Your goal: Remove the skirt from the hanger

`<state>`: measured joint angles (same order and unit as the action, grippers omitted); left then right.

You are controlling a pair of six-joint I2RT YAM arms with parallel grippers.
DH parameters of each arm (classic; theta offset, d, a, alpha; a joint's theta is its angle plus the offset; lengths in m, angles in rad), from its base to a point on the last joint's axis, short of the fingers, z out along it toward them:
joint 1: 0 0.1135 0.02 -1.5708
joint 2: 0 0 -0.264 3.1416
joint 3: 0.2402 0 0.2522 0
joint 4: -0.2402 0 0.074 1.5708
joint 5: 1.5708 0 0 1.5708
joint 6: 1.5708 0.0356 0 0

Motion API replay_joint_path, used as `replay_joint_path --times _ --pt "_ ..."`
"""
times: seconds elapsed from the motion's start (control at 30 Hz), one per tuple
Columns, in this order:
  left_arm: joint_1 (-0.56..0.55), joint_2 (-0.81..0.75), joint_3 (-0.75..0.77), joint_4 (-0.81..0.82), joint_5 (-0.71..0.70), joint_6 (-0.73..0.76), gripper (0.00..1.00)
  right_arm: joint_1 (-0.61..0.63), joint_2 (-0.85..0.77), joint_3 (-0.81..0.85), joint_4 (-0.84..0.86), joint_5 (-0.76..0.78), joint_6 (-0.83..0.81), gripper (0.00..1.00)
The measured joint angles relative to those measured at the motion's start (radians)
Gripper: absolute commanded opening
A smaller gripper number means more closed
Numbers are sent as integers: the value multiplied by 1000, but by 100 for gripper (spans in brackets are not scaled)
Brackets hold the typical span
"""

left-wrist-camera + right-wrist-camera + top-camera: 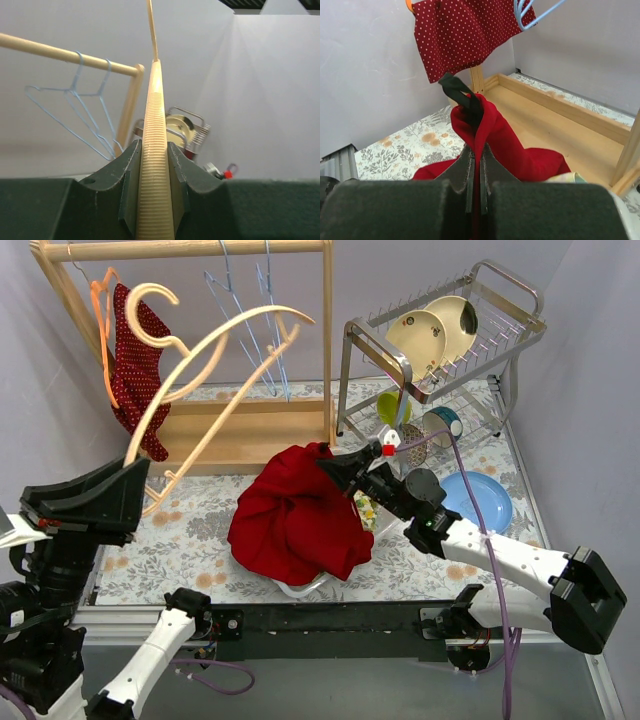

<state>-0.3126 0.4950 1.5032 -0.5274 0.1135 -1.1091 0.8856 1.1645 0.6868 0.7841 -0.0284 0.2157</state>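
Top external view: the red skirt [295,520] lies in a heap over a white basin on the flowered table [200,530], near the middle, just in front of the wooden clothes rack [327,350]; my right end effector [332,468] is clenched on a fold at the heap's upper edge. Right wrist view: the jaws pinch that fold tightly, the red cloth stands up between them, and a black loop [461,95] on the skirt sticks up just above them. My left end effector [155,150] grasps the pale wooden hanger [154,112] by its ridged bar, jaws pressed against both sides; from above the hanger is raised in the air at the left, tilted, well apart from the skirt, with no cloth on it. On the rack hang a red dotted garment [135,360] and 2 blue wire hangers [265,330]; a dish rack [500,300] with plates stands at the right; a blue plate [485,500] lies on the table beside my right arm.
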Motion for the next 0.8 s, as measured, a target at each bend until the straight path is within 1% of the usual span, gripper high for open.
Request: replay_joint_path --times 0.13,0.3,0.43,0.6,0.8 --pt "0 15 23 43 -140 140 0 0 -66 -69 -9 4 8 1" --pt "0 48 25 124 -319 313 0 0 -119 -108 -34 18 -1 1" --pt "0 72 -34 189 -426 420 0 0 -146 -109 -64 35 -15 1" --pt "0 123 -194 251 -481 492 0 0 -190 -109 -103 41 -26 1" --pt "0 270 -275 312 -494 536 0 0 -229 -109 -152 29 -31 1"
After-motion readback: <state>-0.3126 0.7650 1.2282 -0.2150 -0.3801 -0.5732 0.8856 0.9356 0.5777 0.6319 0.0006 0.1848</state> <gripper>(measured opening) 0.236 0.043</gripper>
